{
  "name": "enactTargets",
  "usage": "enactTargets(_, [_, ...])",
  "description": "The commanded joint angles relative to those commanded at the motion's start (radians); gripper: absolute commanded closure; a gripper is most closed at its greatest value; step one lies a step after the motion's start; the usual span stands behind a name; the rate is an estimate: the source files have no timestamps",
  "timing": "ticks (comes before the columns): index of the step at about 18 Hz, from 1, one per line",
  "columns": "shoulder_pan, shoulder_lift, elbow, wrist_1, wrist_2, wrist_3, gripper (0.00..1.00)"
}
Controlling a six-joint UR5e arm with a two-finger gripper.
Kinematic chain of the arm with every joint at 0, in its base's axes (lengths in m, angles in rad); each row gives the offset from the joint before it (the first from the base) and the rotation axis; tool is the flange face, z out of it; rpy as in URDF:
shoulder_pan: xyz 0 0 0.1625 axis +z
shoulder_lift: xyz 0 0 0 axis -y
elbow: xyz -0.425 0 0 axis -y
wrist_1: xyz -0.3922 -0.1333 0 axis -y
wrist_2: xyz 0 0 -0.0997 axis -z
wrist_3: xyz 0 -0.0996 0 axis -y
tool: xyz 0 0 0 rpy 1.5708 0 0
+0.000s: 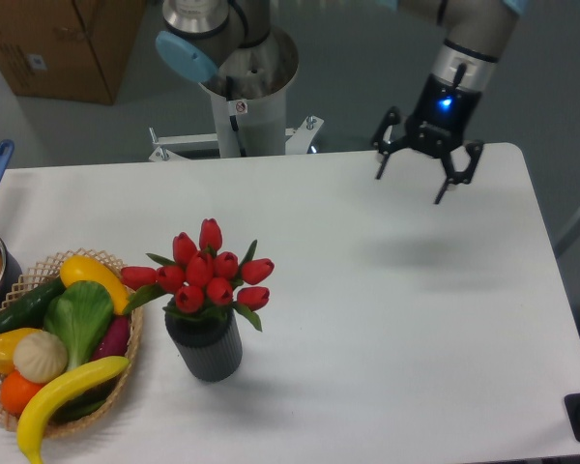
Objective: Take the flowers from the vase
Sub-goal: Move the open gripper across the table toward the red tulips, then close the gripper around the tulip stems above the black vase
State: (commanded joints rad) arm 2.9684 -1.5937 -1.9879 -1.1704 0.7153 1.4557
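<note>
Gripper point(424, 182) (fingers spread, empty) hangs over table's point(387, 319) far edge, well apart from flowers point(205, 274) in vase point(206, 350) left of centre.

Silver-grey UR5e arm point(469, 29) with pale blue joint caps, black gripper point(412, 176) with thin dark fingers point(381, 165), and what looks like a blue LED glowing on the wrist.

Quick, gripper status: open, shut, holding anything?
Gripper: open, holding nothing, above the table's far right, well away from the flowers in the vase.
</note>
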Motion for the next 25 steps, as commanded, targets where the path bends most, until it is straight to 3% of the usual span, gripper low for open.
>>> enactTargets(3, [-0.075, -0.064, 0.015, 0.015, -0.120, 0.003, 0.00])
enactTargets(7, [-0.187, -0.162, 0.035, 0.138, -0.180, 0.000, 0.00])
enactTargets(9, [-0.224, -0.204, 0.055, 0.149, -0.209, -0.002, 0.00])
enactTargets(17, [-0.287, -0.267, 0.089, 0.161, -0.335, 0.006, 0.00])
enactTargets(25, [-0.356, -0.339, 0.093, 0.282, -0.404, 0.006, 0.00])
